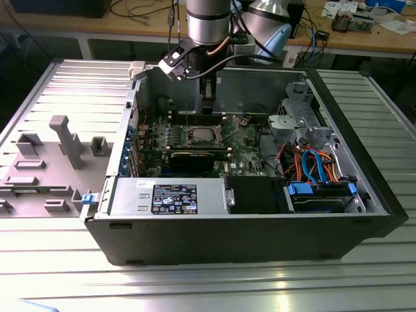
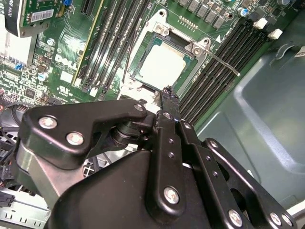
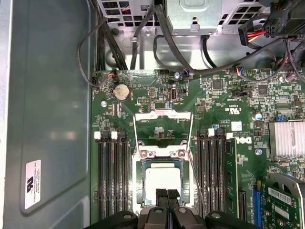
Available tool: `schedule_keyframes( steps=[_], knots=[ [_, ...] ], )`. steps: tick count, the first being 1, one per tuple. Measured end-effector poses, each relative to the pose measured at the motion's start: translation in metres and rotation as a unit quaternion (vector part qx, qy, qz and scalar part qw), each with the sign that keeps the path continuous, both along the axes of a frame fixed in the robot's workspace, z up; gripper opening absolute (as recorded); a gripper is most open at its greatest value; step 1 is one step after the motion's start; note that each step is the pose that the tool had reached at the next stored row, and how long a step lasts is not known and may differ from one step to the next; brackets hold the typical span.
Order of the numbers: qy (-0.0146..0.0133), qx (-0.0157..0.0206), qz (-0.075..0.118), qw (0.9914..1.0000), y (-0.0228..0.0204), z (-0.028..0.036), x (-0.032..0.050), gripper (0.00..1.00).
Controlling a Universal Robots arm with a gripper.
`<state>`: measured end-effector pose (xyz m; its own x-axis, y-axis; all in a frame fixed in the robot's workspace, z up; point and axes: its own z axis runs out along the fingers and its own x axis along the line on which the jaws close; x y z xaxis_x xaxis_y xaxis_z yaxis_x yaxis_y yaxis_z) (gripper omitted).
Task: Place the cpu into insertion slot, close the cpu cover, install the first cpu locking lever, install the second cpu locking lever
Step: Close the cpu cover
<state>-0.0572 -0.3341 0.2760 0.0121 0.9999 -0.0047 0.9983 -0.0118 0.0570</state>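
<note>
Claw (image 3: pixel 167 194) above cpu (image 3: pixel 163 178) edge, w/ room

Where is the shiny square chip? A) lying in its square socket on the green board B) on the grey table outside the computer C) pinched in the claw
A: the cpu lies flat in the insertion slot, close by the claw.
</note>
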Motion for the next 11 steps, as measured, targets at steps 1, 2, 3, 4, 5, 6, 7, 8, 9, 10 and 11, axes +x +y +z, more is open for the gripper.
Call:
schedule_keyframes(
  steps=[1,2,3,4,5,6,7,8,9,10,11],
  knots=[
    [0.0000,0.0000,0.000,1.00000,0.0000,0.0000,0.0004,0.11],
    [0.0000,0.0000,0.000,1.00000,0.0000,0.0000,0.0008,0.11],
    [0.0000,0.0000,0.000,1.00000,0.0000,0.0000,0.0011,0.11],
    [0.0000,0.0000,0.000,1.00000,0.0000,0.0000,0.0013,0.11],
    [0.0000,0.0000,0.000,1.00000,0.0000,0.0000,0.0016,0.11],
    [0.0000,0.0001,0.000,1.00000,0.0000,0.0000,0.0019,0.11],
    [0.0000,0.0000,0.000,1.00000,0.0000,0.0000,0.0021,0.11],
    [0.0000,0.0001,0.000,1.00000,0.0000,-0.0001,0.0023,0.11],
    [0.0000,0.0000,0.000,1.00000,0.0000,0.0000,0.0026,0.11],
    [0.0000,0.0000,0.000,1.00000,0.0000,0.0000,0.0030,0.11],
    [0.0000,0.0000,0.000,1.00000,0.0000,0.0000,0.0034,0.11]
  ],
)
